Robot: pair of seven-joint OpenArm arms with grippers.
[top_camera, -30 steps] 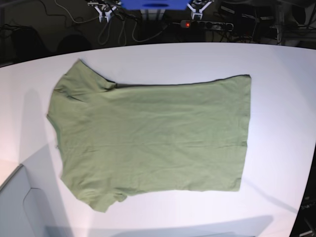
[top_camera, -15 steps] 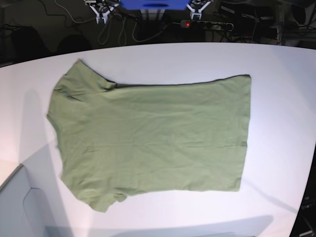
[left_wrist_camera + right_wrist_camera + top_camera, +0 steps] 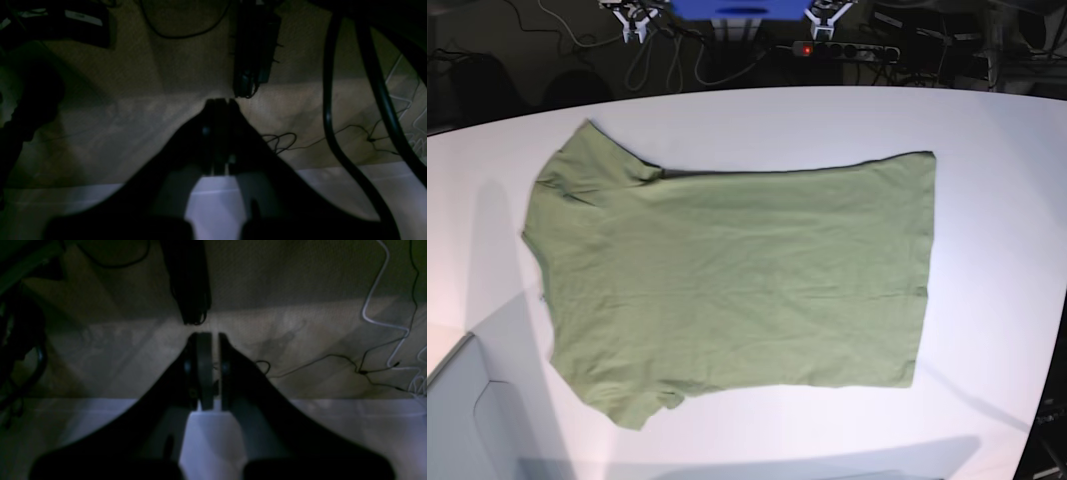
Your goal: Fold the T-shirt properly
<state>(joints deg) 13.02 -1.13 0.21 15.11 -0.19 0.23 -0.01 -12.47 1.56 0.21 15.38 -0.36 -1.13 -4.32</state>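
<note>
T-shirt (image 3: 727, 280) lies flat and spread on the white counter (image 3: 987, 200), olive green, lightly wrinkled. Sleeves and collar end point left, hem is on the right. One sleeve sits at upper left, the other at lower left. No arms over the cloth. Behind the counter's far edge: dark floor, cables (image 3: 642, 65), a power strip (image 3: 847, 49) with a red light.

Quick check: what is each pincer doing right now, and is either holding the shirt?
Left pincer: closed, holding nothing.
Right pincer: closed, holding nothing.
</note>
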